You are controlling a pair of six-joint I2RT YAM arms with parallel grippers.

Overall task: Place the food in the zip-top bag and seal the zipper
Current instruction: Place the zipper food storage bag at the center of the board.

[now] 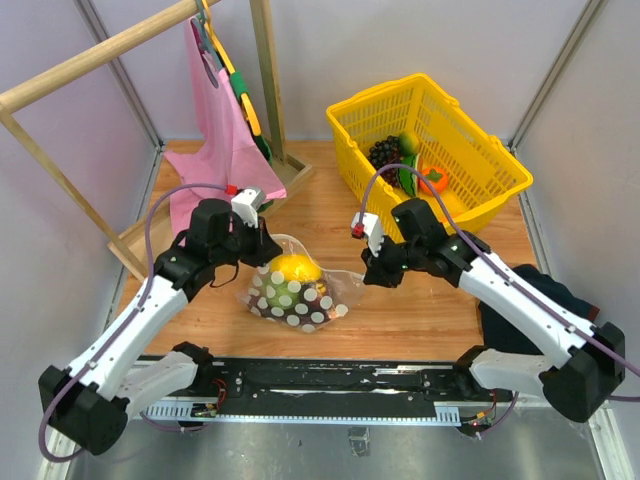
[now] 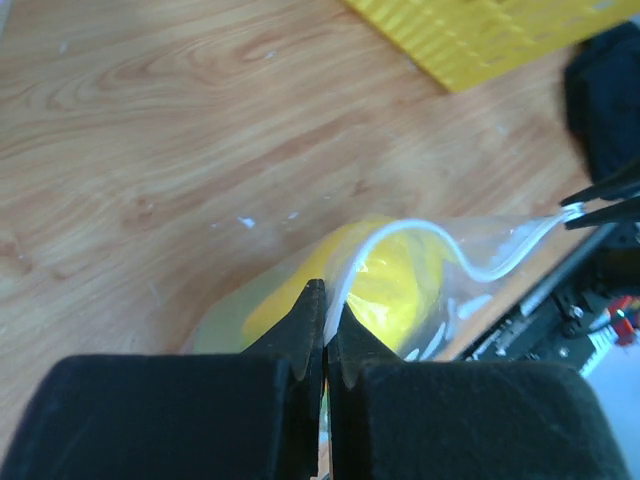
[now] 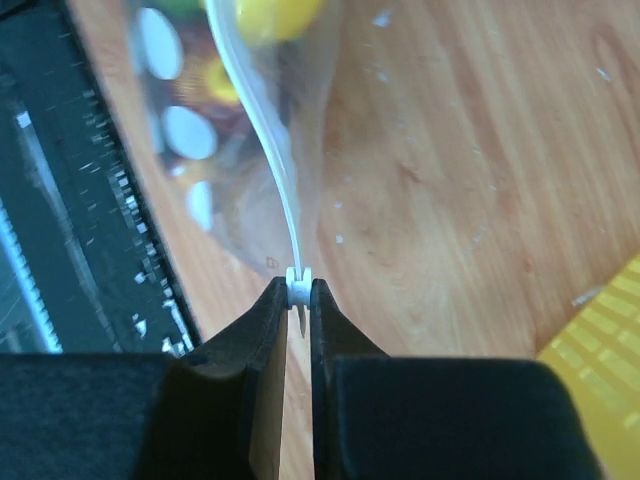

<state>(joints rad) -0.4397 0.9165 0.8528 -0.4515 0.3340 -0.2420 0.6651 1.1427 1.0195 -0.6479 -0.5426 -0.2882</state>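
The dotted zip-top bag hangs over the wooden table between the arms, with the yellow lemon piece inside. The left gripper squeezes one end of the white zipper. The right gripper squeezes the other end. Both sets of jaws are tight on it.

**Bag over mid-table, held between two grippers**

The zip-top bag hangs over the table with the food inside it. The left gripper pinches the zipper at its left end, and the right gripper pinches it at its right end. A basket stands at the far right, and a rack at the far left.
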